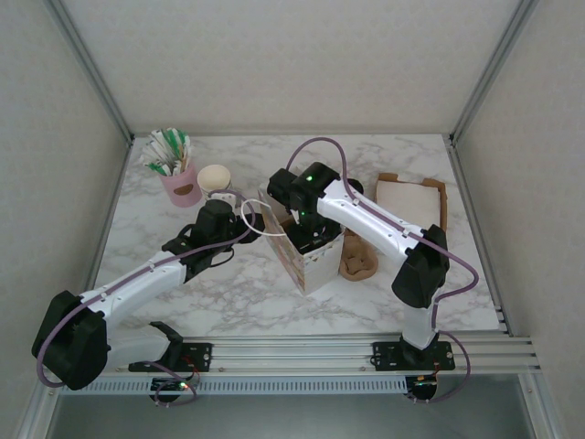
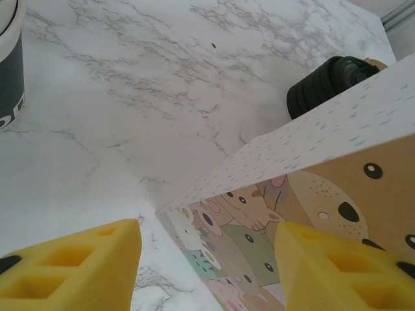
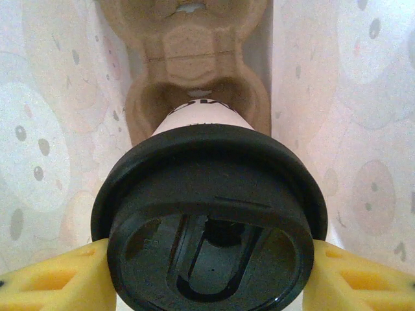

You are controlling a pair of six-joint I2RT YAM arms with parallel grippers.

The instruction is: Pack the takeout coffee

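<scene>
Blk-lid coffee [image 3: 211, 220] upright in bag [image 3: 52, 129].

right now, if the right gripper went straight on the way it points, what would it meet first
Probably the pulp cup carrier at the bottom of the paper bag; the takeout coffee in the right gripper hangs over the near socket and would touch first. Gap unclear.

Inside the paper bag [image 3: 52, 129], 2 printed walls are crowding the right gripper [image 3: 207, 278] on both sides. The takeout coffee [image 3: 211, 214] is taking up most of the width, and a pulp cup carrier [image 3: 194, 58] is blocking the bottom. Outside, bare marble tabletop [image 2: 130, 97] is lying ahead of the left gripper [image 2: 204, 240], between the bag's corner, a paper cup [image 2: 10, 71] and a black cylinder [image 2: 324, 84].
</scene>
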